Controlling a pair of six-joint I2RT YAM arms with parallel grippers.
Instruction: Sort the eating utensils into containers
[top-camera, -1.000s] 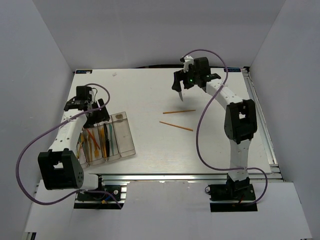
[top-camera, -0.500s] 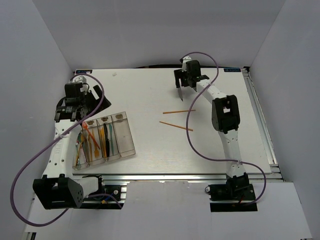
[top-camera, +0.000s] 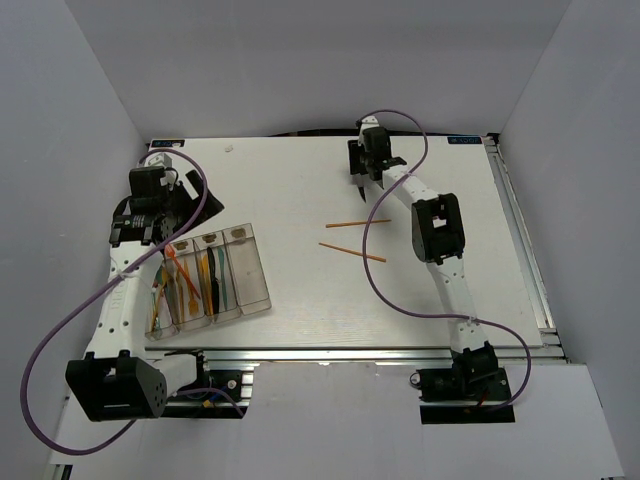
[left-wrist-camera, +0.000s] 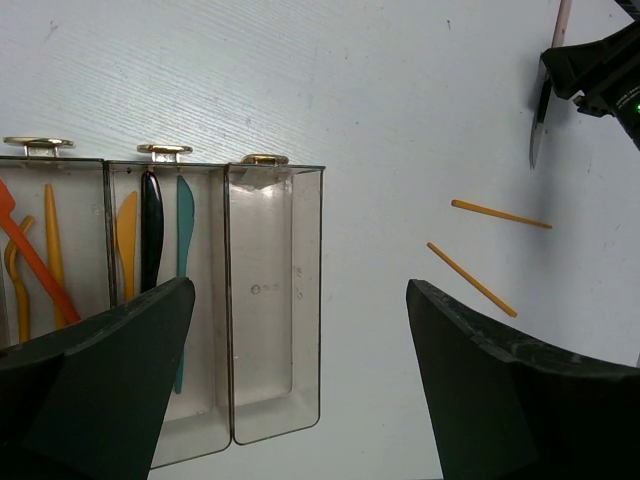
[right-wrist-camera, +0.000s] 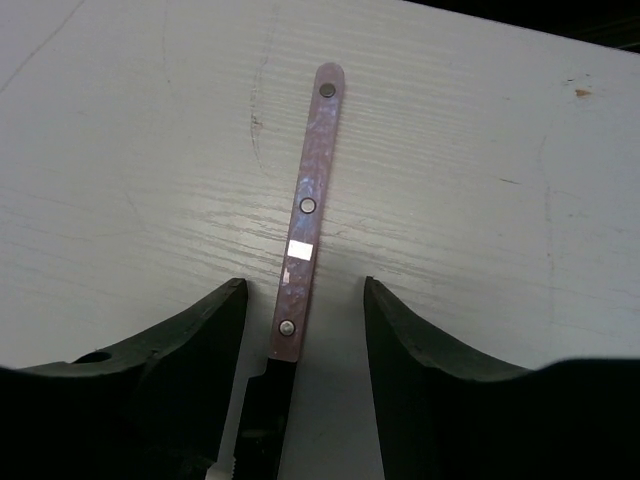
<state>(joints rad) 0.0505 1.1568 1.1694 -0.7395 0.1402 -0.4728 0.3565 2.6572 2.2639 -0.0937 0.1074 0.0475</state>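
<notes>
The clear bins (top-camera: 252, 272) stand at the near left, also in the left wrist view (left-wrist-camera: 275, 330). They hold orange cutlery (left-wrist-camera: 48, 250), a dark knife (left-wrist-camera: 150, 235) and a teal knife (left-wrist-camera: 184, 250); the rightmost bin is empty. Two orange sticks (top-camera: 358, 223) (top-camera: 352, 252) lie mid-table, also in the left wrist view (left-wrist-camera: 500, 214) (left-wrist-camera: 470, 279). A dark-bladed knife with a purplish riveted handle (right-wrist-camera: 308, 200) lies at the far middle. My right gripper (right-wrist-camera: 303, 295) is open and straddles it, with a gap on each side (top-camera: 366, 170). My left gripper (left-wrist-camera: 300, 330) is open and empty, over the bins' far left end (top-camera: 148, 226).
Grey walls enclose the table on three sides. A metal rail (top-camera: 520, 230) runs along the right edge. Purple cables loop from both arms. Gold tabs (left-wrist-camera: 165, 150) sit at the bins' far ends.
My left gripper has risen higher over the bins. My right gripper has lowered over the knife at the far middle.
</notes>
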